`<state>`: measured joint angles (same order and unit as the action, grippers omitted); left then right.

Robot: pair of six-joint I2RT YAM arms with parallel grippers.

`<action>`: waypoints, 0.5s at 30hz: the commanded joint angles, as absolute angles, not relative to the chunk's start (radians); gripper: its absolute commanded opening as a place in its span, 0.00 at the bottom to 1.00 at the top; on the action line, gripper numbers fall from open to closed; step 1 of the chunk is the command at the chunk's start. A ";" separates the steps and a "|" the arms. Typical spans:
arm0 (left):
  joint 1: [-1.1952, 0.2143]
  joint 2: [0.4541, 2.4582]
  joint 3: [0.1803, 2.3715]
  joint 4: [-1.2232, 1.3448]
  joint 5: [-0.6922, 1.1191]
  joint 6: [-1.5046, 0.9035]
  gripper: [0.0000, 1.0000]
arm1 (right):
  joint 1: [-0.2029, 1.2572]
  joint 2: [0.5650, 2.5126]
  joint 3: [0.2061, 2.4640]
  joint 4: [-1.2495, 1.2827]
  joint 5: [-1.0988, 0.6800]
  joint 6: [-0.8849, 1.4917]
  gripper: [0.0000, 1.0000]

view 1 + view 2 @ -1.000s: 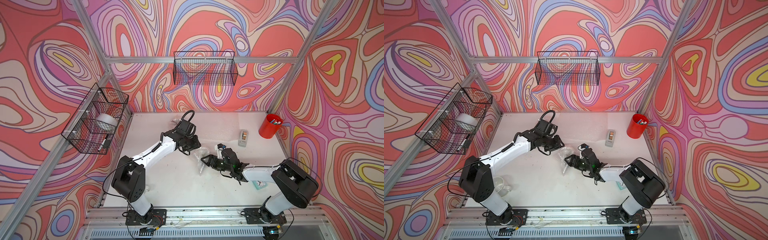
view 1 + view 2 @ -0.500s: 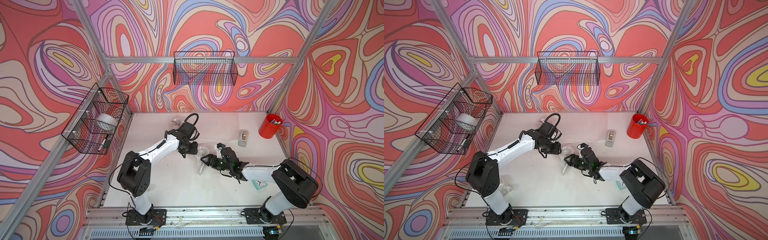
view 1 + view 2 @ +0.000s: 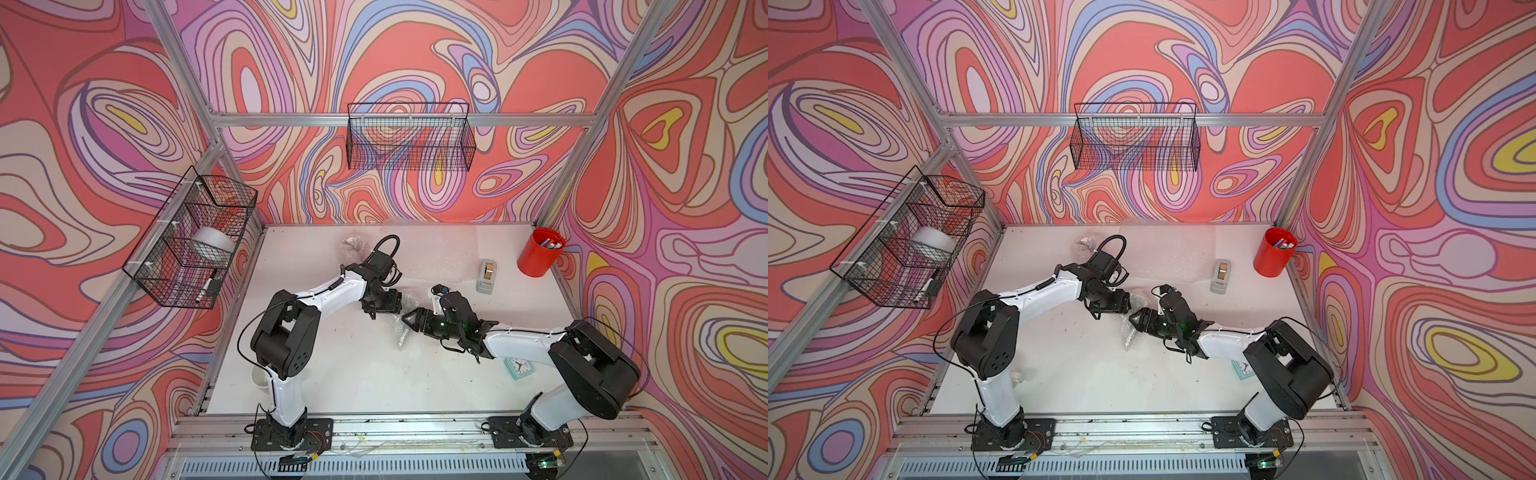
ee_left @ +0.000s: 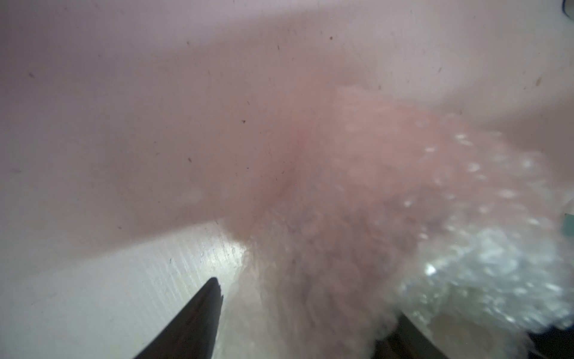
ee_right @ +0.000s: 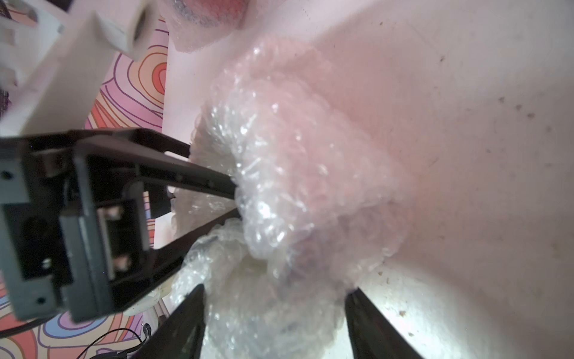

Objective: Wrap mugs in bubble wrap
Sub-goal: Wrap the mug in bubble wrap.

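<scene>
Left pincer [image 5: 238,201] has spread open, its tips touching the bubble wrap [image 5: 295,174]; right pincer [image 5: 275,289] is open around that wrap's near end.

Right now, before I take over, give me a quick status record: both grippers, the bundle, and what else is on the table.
left gripper: jaws apart, tips in the bubble-wrap bundle
right gripper: jaws apart around that bundle
bundle contents: hidden by wrap
at the back: second wrapped bundle, flat bubble-wrap sheet
robot's right side: tape dispenser, red pen cup, teal clock
</scene>
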<state>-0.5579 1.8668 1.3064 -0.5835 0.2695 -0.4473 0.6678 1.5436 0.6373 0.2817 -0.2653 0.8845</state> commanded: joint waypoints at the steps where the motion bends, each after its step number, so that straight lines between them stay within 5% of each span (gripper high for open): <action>1: -0.560 1.902 1.230 -0.602 0.259 -0.499 0.71 | 0.627 1.508 0.649 0.148 -0.216 0.817 0.70; 5: -0.560 1.882 1.164 -0.560 0.281 -0.600 0.62 | 0.572 1.516 0.692 0.068 -0.258 0.754 0.70; 15: -0.561 1.826 1.049 -0.446 0.363 -0.864 0.62 | 0.546 1.417 0.745 -0.082 -0.186 0.568 0.67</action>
<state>-0.5556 1.8000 1.1030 -0.3592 0.3748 -0.7738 0.5266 1.4929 0.7406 0.0181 -0.2817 0.6815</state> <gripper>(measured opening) 0.621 0.661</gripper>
